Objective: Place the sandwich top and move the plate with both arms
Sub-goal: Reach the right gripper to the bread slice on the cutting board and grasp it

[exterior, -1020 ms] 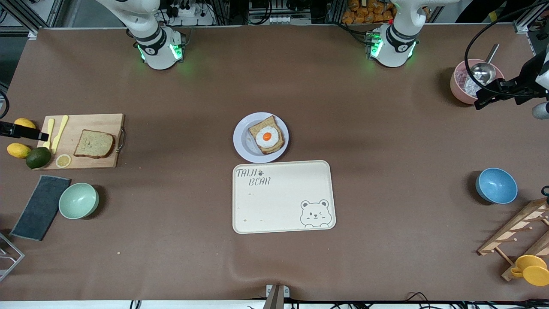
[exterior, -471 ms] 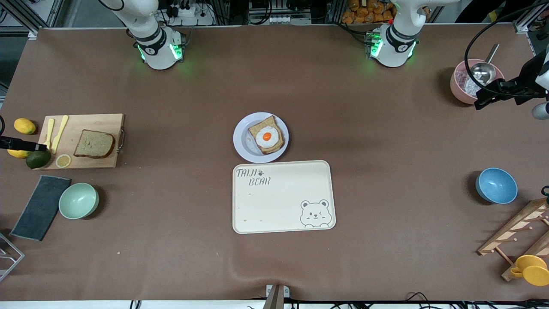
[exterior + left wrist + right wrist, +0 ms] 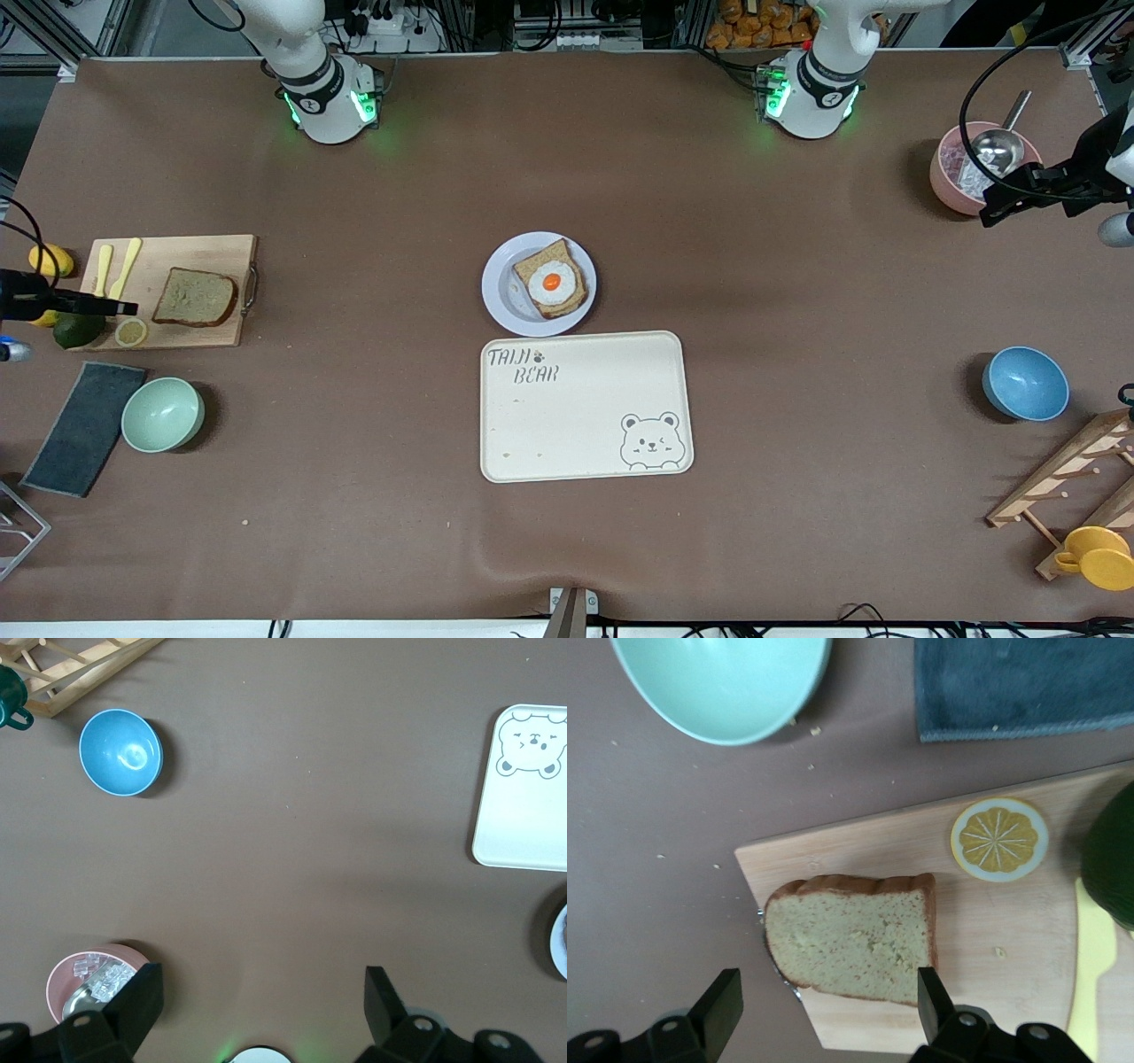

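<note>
1. Two tools are in view, and we read both as unloaded.
2. The right tool (image 3: 828,981) hangs over the cutting board (image 3: 221,257), at the board's edge toward the right arm's end of the table. Its fingers stand apart and clamp nothing.
3. The sandwich top (image 3: 195,298) lies flat on the cutting board. In the front view it is clear of the right tool.
4. A lemon slice (image 3: 131,332) and two pale yellow knives (image 3: 115,275) share the board. An avocado (image 3: 75,330) sits on the board, at its corner.
5. The plate (image 3: 503,306) rests at the middle of the table. It carries a bread slice topped with a fried egg (image 3: 551,283).
6. The tray (image 3: 576,416) with the bear drawing lies just beside the plate, nearer to the front camera.
7. The left arm waits. The left tool (image 3: 263,979) hangs over the table beside the pink bowl (image 3: 948,182), fingers apart and holding nothing.
8. A metal ladle (image 3: 999,146) rests in the pink bowl.
</note>
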Tool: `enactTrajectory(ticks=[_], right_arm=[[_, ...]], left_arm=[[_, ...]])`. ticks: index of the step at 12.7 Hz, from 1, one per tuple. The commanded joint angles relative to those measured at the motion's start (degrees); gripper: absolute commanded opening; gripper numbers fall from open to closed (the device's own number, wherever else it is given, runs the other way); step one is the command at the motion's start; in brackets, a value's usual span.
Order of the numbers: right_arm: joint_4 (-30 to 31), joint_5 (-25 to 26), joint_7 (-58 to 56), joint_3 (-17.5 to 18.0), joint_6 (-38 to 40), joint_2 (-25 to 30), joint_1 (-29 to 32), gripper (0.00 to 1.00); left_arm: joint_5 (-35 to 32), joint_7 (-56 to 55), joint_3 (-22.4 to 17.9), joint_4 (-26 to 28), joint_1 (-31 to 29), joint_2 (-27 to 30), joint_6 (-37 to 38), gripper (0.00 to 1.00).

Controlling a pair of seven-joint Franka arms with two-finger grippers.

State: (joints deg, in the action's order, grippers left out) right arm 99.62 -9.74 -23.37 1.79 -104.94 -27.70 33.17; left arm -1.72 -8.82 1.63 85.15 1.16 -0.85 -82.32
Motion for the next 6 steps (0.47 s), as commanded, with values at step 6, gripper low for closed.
enactTrajectory(ticks=[6], right_arm=[[5.6,-2.0,-12.6,1.1,-9.8,-2.6,5.1,0.75]], left_arm=[[-1.4,1.0,0.1,-0.4,-0.2,-0.1,-0.2,1.0]])
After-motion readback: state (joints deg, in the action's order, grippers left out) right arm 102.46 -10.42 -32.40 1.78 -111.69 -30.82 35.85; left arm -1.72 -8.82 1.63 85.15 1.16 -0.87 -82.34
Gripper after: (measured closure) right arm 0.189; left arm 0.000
